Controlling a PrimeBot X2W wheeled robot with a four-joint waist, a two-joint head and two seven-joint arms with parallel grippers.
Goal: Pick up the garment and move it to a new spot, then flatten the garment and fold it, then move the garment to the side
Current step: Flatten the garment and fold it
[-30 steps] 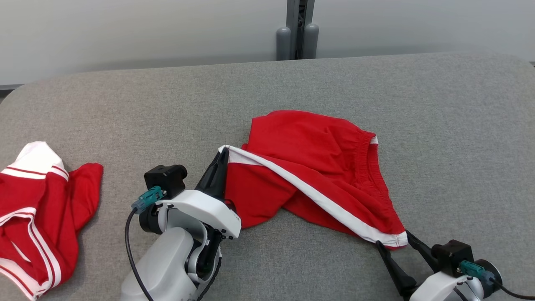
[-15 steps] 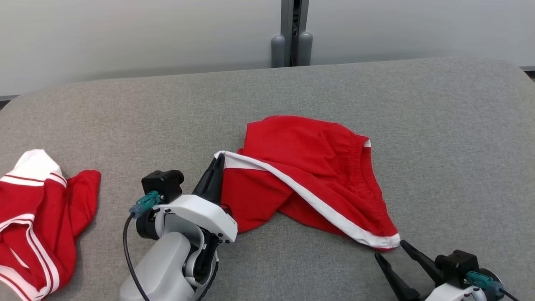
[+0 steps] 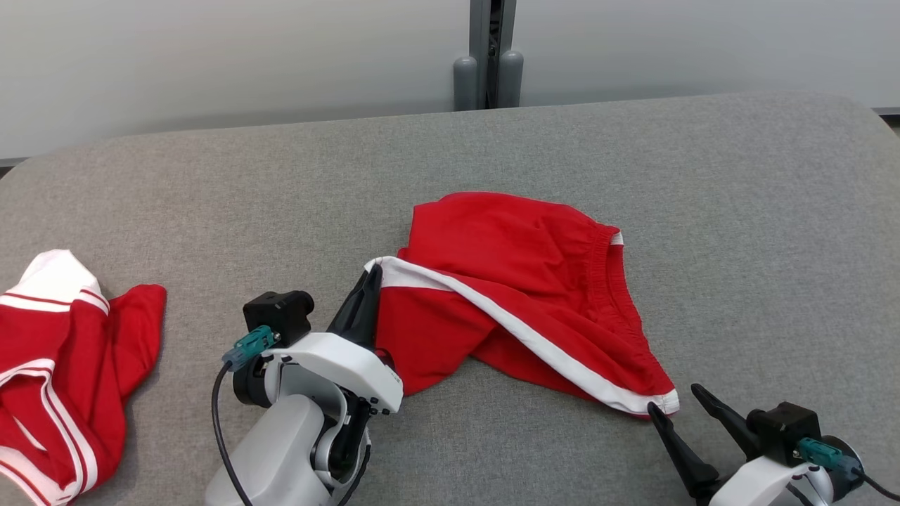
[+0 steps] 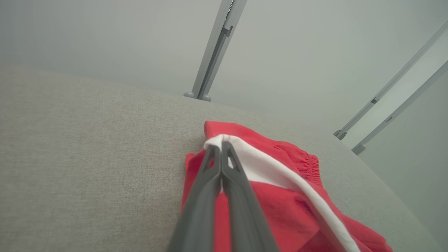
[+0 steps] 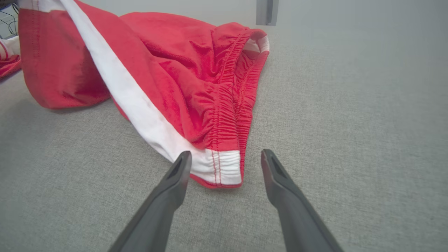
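Observation:
The garment (image 3: 520, 281) is a pair of red shorts with a white side stripe, lying crumpled on the grey padded table (image 3: 738, 211). My left gripper (image 3: 373, 270) is shut on the garment's white-edged left corner and holds it slightly raised; the left wrist view shows the left gripper (image 4: 221, 147) pinching that white hem of the garment (image 4: 287, 196). My right gripper (image 3: 675, 398) is open at the garment's near right corner. In the right wrist view the right gripper (image 5: 226, 154) straddles the white end of the waistband of the garment (image 5: 182, 70), which lies between its fingers.
A second red and white garment (image 3: 63, 365) lies bunched at the table's left edge. A grey post (image 3: 489, 56) stands behind the table's far edge against a pale wall. Bare grey table stretches to the right and behind the shorts.
My right gripper drew back a little from the garment's corner, then came forward to it again, still open. The left gripper kept its hold. The head view shifted slightly.

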